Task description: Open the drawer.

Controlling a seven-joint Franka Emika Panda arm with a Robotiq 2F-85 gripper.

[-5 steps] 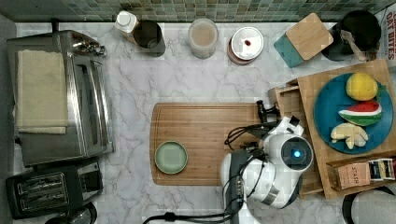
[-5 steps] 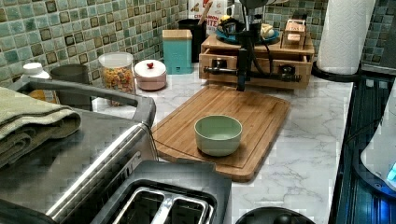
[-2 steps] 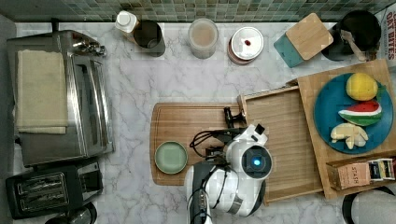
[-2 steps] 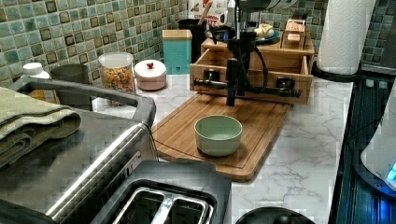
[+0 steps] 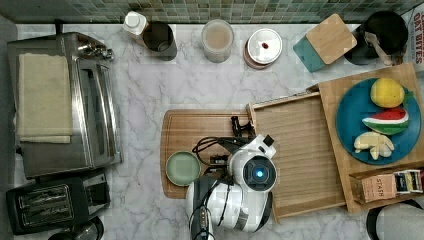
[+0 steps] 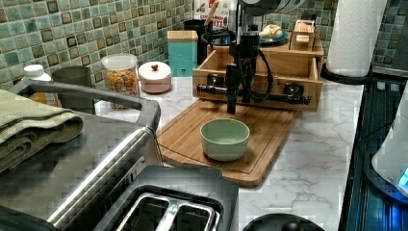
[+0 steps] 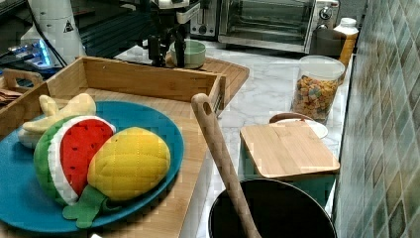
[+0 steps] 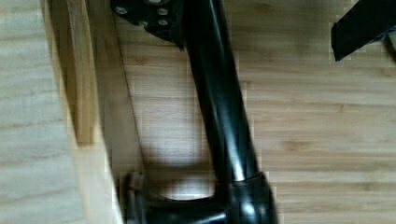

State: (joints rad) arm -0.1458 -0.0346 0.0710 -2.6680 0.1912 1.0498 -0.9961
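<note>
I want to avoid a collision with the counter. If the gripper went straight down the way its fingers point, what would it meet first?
Most likely the drawer's long black bar handle, which the gripper straddles. Just below lies the darker bamboo cutting board. The pale green bowl sits off that line, though depth is uncertain.

In the top view, the drawer (image 5: pixel 305 155) front at lower centre is covered by the arm (image 5: pixel 245 192). The bar handle (image 8: pixel 219 107) is cut off by the wrist view's lower edge. Whether the jaws are closed cannot be told.
</note>
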